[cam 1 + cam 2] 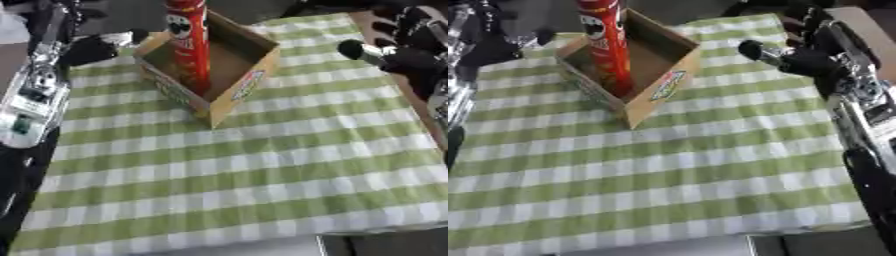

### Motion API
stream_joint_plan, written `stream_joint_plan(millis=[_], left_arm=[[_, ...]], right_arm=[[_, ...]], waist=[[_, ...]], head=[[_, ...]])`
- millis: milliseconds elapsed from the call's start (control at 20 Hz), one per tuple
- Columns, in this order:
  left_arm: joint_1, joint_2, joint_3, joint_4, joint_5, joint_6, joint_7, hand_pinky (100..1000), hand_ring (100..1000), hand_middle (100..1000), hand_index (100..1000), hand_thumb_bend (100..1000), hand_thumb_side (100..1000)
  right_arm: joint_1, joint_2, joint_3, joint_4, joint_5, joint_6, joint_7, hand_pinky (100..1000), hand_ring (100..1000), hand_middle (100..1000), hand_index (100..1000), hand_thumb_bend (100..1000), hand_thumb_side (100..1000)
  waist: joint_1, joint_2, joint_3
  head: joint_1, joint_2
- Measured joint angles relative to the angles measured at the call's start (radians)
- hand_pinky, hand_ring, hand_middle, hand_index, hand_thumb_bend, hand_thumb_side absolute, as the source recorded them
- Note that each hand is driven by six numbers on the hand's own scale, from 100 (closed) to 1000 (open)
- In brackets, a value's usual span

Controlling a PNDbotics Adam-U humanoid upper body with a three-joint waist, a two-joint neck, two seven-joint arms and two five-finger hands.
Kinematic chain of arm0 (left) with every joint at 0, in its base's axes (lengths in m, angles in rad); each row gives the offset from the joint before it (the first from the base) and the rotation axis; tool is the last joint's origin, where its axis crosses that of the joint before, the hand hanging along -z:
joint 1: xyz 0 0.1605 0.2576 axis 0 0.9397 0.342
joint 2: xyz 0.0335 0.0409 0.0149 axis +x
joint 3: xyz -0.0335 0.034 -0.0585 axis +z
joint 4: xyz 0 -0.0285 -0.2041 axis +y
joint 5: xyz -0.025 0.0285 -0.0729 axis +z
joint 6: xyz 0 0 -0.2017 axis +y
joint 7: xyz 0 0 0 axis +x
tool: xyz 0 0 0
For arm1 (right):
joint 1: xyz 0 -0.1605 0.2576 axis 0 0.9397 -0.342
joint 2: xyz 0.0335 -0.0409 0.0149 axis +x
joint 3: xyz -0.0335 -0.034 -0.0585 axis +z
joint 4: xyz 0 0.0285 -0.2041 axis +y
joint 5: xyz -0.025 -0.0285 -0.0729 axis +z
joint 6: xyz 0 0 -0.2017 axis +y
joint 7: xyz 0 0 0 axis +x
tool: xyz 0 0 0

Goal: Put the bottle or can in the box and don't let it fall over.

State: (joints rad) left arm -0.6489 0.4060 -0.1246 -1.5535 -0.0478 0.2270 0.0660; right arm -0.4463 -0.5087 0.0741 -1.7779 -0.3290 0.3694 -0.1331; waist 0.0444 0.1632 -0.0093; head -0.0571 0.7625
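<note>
A: So, where was the can (189, 45)?
B: Standing upright inside the cardboard box (249, 82), close to the near-left wall. Red tube, top cut off by the upper edge in both views.
A: Box itself?
B: Open on top, sat on the green-and-white checked cloth (262, 165) toward the far side, one corner pointing at the camera. Printed label on the near-right wall.
A: Anything touching the can?
B: Nothing seen. Both hands were clear of it.
A: Left hand (105, 45)?
B: Up at the far left, just beside the box's left corner. Black fingers pointing toward the box with a black tip near the flap. Blurred; could not tell how far the fingers were spread. It did not appear to have hold of anything. Silver forearm (35, 95) ran down the left edge.
A: Right hand (798, 57)?
B: Far right, well apart from the box, over the cloth's far-right part. Thumb stuck out toward the box, fingers looked relaxed, nothing in it. Right eye view showed it best, with the arm (864, 115) running down the right edge.
A: Can tilt?
B: Slight lean in the picture only; it read as standing, base on the box floor.
</note>
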Motion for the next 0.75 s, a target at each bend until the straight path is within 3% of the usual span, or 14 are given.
stream_joint_plan(millis=[200, 250, 300, 750], left_arm=[[0.09, 0.059, 0.031, -0.125, 0.019, 0.007, 0.002, 1000, 778, 789, 819, 763, 199], [0.11, 0.068, 0.042, -0.149, 0.026, 0.009, 0.005, 1000, 779, 793, 821, 719, 213], [0.129, 0.078, 0.054, -0.17, 0.037, 0.012, 0.009, 1000, 780, 793, 822, 764, 196], [0.237, 0.132, 0.128, -0.272, 0.122, 0.022, 0.039, 1000, 788, 805, 824, 772, 143]], right_arm=[[0.005, -0.005, -0.001, 0.0, 0.0, -0.001, -0.002, 1000, 1000, 954, 962, 802, 206], [0.007, -0.007, -0.002, 0.0, 0.0, -0.002, -0.002, 1000, 1000, 954, 962, 802, 211], [0.007, -0.007, -0.003, 0.0, 0.0, -0.001, -0.004, 1000, 1000, 954, 962, 804, 208], [0.008, -0.011, -0.012, 0.0, 0.0, -0.002, -0.012, 1000, 1000, 953, 961, 804, 208]], waist=[[-0.004, -0.002, 0.007], [-0.005, -0.002, 0.01], [-0.005, -0.002, 0.011], [-0.01, 0.0, 0.011]], head=[[-0.001, 0.0], [-0.001, 0.001], [-0.001, 0.001], [-0.008, 0.0]])
